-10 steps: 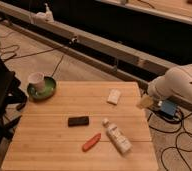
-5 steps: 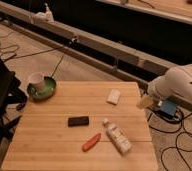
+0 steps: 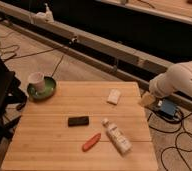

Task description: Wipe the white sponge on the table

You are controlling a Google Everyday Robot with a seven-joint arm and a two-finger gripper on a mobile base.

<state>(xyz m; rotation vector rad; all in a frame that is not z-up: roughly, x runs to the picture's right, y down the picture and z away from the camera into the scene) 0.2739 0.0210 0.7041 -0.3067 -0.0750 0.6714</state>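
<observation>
1. The table (image 3: pixel 49 145): light wooden planks, no writing on it.
2. The gripper (image 3: pixel 148 99) hangs just off the table's edge at 3 o'clock; spread or closed, I cannot tell.
3. White tube (image 3: pixel 116 136), 5 o'clock, label unreadable.
4. The white sponge (image 3: pixel 114 96) lies flat at 1 o'clock, near the gripper.

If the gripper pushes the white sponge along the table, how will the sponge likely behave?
The white sponge lies flat and thin, so it should slide rather than roll or tip. It looks small, so it is probably light, and it may bend under pressure. The gripper hangs beside the table, apart from the sponge.
</observation>
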